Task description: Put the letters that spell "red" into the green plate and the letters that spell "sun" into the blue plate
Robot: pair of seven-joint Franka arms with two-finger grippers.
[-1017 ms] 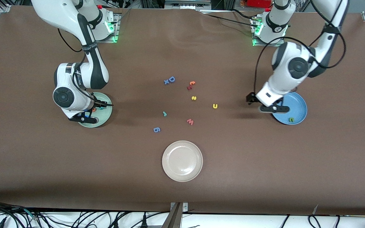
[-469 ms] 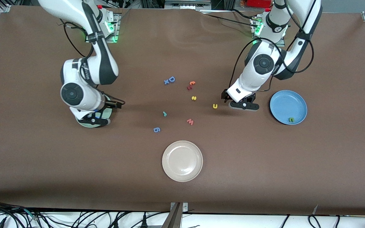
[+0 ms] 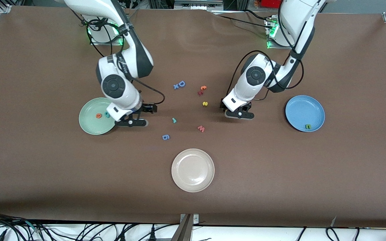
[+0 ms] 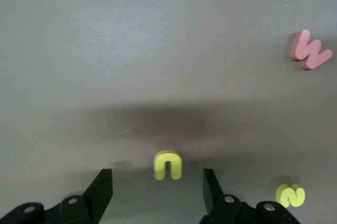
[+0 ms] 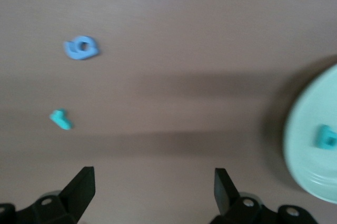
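Surveying largest to smallest: the brown table (image 3: 45,174) carries three plates. The green plate (image 3: 90,122) lies toward the right arm's end, the blue plate (image 3: 300,108) toward the left arm's end, and a beige plate (image 3: 193,170) sits between them, nearest the front camera.

Left gripper (image 4: 158,190): low over the table's middle, fingers apart, straddling the yellow u (image 4: 168,164), which lies flat between them. Contact cannot be confirmed; nothing is lifted. Right gripper (image 5: 152,187): over bare table just beside the green plate, fingers spread wide, empty.

Letters placed: orange e (image 3: 98,115) and teal d (image 3: 107,114) in the green plate; green n (image 3: 308,126) in the blue plate, near its front rim.

Letters outstanding: the u, under the left gripper; yellow s (image 3: 205,103), just beside that gripper; teal r (image 3: 174,120), in the open between the two grippers.

Not wanted: pink w (image 3: 201,128), blue g (image 3: 166,137), blue D (image 3: 181,83) with a small x against it, and a red and orange pair (image 3: 202,90).

Handling judgement: the letters look like light foam, soft and thin, lying flat. They should compress under a pinch and may skid or tip if one finger arrives first. Best hold on the u is across its two outer sides, fingers square to it and down at the table surface. The r is narrower still and will need closer centring. Breakage risk appears nil; a letter sticking to a finger on release is the likelier fault.
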